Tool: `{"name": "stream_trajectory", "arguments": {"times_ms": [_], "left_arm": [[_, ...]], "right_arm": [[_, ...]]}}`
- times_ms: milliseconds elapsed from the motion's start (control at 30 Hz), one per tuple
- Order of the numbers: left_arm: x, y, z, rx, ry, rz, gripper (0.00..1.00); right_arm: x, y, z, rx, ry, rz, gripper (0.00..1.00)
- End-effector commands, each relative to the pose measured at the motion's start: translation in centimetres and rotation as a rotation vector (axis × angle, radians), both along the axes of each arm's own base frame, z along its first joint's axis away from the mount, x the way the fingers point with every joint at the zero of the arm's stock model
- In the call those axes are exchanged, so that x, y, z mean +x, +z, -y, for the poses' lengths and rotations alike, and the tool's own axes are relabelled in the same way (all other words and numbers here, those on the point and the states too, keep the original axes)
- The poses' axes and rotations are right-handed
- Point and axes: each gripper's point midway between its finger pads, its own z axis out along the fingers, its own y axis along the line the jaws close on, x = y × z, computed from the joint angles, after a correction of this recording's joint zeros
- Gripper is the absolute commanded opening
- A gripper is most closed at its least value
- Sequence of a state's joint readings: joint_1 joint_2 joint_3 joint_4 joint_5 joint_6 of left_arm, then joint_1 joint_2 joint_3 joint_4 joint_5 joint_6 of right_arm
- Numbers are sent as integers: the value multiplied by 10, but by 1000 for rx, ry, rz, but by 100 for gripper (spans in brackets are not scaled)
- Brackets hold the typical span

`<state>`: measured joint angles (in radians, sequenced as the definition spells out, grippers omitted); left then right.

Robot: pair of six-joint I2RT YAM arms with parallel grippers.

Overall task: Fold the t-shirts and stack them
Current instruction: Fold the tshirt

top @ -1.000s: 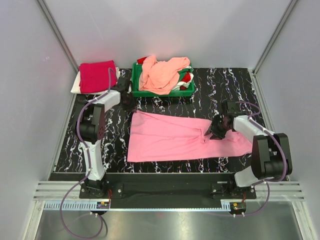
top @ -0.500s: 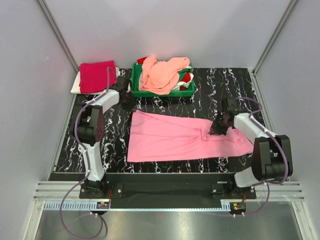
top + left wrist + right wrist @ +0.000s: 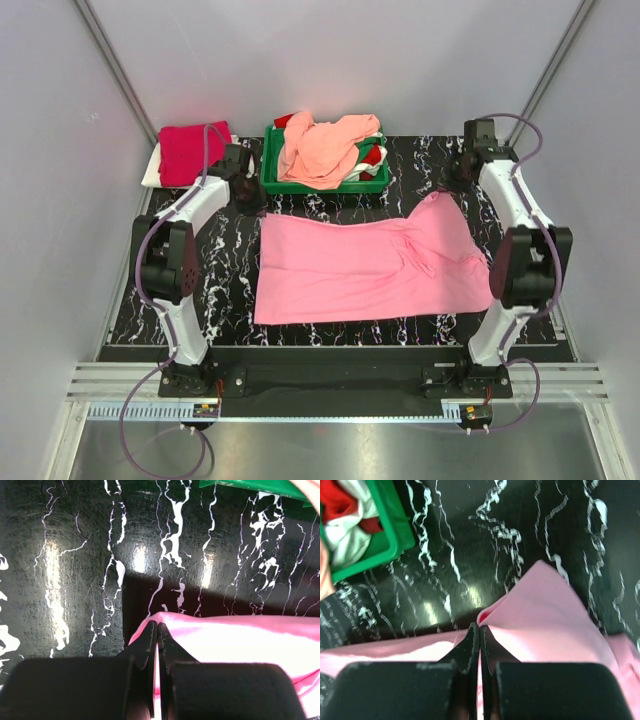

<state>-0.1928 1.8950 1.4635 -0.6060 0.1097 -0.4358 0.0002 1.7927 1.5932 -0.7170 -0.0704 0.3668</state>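
The bubblegum pink t-shirt (image 3: pixel 360 265) lies spread across the middle of the black marbled table. My left gripper (image 3: pixel 255 205) is shut on its far left corner; in the left wrist view the jaws (image 3: pixel 157 626) pinch a raised fold of the pink t-shirt (image 3: pixel 240 640). My right gripper (image 3: pixel 450 185) is shut on the far right corner, pulled up toward the back; in the right wrist view the jaws (image 3: pixel 480 627) pinch the pink t-shirt (image 3: pixel 545 615). A folded crimson t-shirt (image 3: pixel 195 150) sits on a white one (image 3: pixel 151 172) at the back left. A peach t-shirt (image 3: pixel 325 145) is heaped in the tray.
The green plastic tray (image 3: pixel 270 165) stands at the back centre, just beyond the pink shirt's far edge, with red and white cloth under the peach shirt. Its corner shows in the left wrist view (image 3: pixel 250 486) and the right wrist view (image 3: pixel 395 525). Grey walls close in the table.
My right gripper has moved from the shirt's middle right to the back right, drawing that corner out. My left gripper has moved a little farther back. The shirt lies wider.
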Motion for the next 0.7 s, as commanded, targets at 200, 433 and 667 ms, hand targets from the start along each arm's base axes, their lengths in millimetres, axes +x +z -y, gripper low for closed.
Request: {"name": "stream_trajectory", "arguments": {"times_ms": [200, 433, 667], "left_arm": [[2, 29, 1, -14, -51, 70, 0], [-2, 43, 1, -17, -60, 89, 0], [-10, 42, 1, -23, -72, 76, 0]], "right_arm": [[27, 13, -2, -64, 141, 44, 0], [66, 64, 11, -181, 148, 252, 0], [74, 59, -7, -162, 275, 244, 0]]}}
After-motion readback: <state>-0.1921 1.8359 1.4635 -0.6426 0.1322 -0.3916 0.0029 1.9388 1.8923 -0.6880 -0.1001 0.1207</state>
